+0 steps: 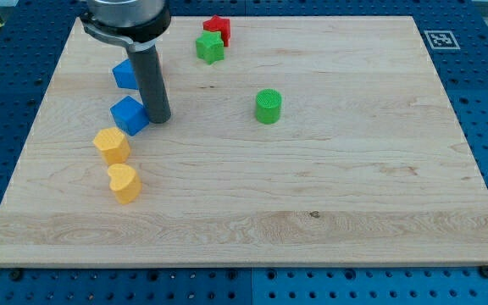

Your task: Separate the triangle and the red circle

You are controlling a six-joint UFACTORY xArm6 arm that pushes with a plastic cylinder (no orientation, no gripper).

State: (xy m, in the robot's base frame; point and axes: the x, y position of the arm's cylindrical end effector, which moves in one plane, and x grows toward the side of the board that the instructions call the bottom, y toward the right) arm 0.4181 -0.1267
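My tip [160, 119] rests on the board just right of a blue cube [128, 114], touching or almost touching it. Behind the rod, at the view's upper left, is a second blue block [124, 74], partly hidden by the rod; its shape is hard to make out, and it may be the triangle. No red circle shows; the rod and the arm's head cover the spot right of that blue block.
A red star [219, 27] and a green star [210, 48] touch at the view's top centre. A green cylinder [268, 106] stands mid-board. A yellow hexagon [111, 145] and a yellow heart [124, 182] lie below the blue cube. The wooden board [329, 195] sits on a blue perforated table.
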